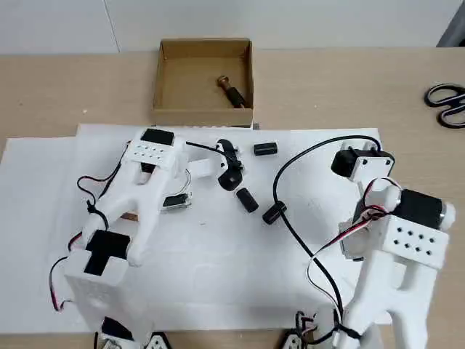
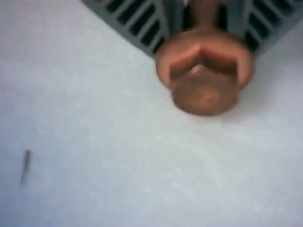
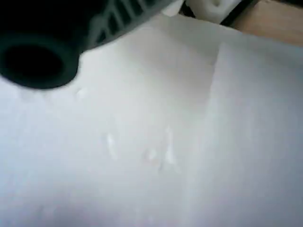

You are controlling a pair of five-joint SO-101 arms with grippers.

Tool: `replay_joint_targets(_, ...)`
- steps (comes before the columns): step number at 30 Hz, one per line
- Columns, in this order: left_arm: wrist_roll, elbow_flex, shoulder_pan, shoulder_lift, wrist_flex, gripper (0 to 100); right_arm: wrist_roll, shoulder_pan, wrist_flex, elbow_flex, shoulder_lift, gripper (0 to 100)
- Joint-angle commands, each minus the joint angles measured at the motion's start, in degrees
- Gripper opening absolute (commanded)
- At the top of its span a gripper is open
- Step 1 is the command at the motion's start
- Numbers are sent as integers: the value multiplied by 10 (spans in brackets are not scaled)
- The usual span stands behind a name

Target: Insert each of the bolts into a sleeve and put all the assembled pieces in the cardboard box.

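Pinching a copper bolt between the dark ribbed jaws of my left gripper, I hold its head low over the white paper. My right gripper is closed on a black sleeve, whose open bore faces the wrist camera, near where bare bench meets the paper's edge. Loose sleeves lie mid-paper, toward its far edge. The cardboard box sits at the bench's far edge, just beyond the paper, with one assembled piece in its near corner on the scissors side.
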State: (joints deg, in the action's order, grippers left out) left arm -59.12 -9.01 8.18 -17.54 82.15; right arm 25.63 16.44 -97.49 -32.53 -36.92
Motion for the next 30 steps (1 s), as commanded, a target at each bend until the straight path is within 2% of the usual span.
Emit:
replay_joint_targets(1,-4,31,-2,63,33,6,-5,3,3,7,-16,3)
replay_joint_targets(7,7,34,8,193,95,6,-5,3,0,15,-27,3)
replay_joint_targets(10,69,34,25,247,111,6,-5,-2,-2,29,-69,3)
replay_joint_targets(15,162,35,32,309,100,6,-2,-73,-9,32,-136,3)
replay_joint_targets(20,293,36,32,349,120,6,-4,-136,-9,29,-198,4)
replay_joint_targets(24,300,36,29,408,120,6,-1,-189,1,27,-249,3)
replay_joint_targets(30,319,0,31,531,51,6,-4,-219,98,-11,-294,3)
